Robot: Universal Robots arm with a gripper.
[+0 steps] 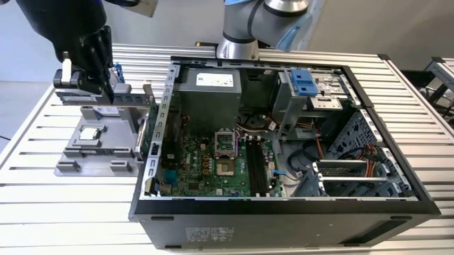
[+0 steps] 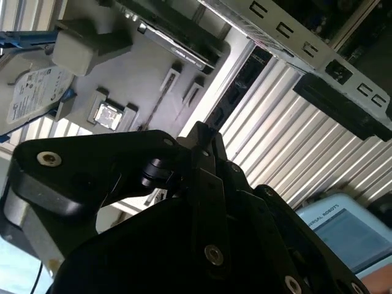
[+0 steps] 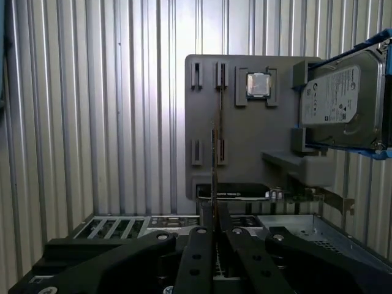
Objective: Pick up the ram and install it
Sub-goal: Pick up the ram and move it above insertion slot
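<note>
Slatted metal tabletop [image 1: 57,212] runs under the whole scene, its pale ribs showing in all views. At the exterior view's left the black gripper [image 1: 86,91] hangs over a grey fixture [image 1: 99,146], its fingers [image 3: 200,242] drawn in close on the flat sides of the ram [image 1: 74,97], with no gap showing between pads and board. In the first wrist view the gripper [image 3: 214,214] has the ram [image 3: 214,177] edge-on, a thin dark line running out from between the fingers over the fixture [image 3: 245,141]. In the exterior view the stick lies level and lengthwise just below the fingertips; whether its lower edge is clear of the fixture cannot be told. Near the ram on the fixture sits a square processor chip [image 3: 258,85] in its recess, and beyond that a silver hard drive [image 3: 337,101] in a blue frame stands on the fixture's far side. Just beside the fixture, toward the exterior view's right, stands the open computer case [image 1: 284,207], with the green motherboard [image 1: 206,164] lying flat inside and its long black memory slots [image 1: 257,167] well apart from the ram. The arm [image 1: 248,26] rises behind the case.
</note>
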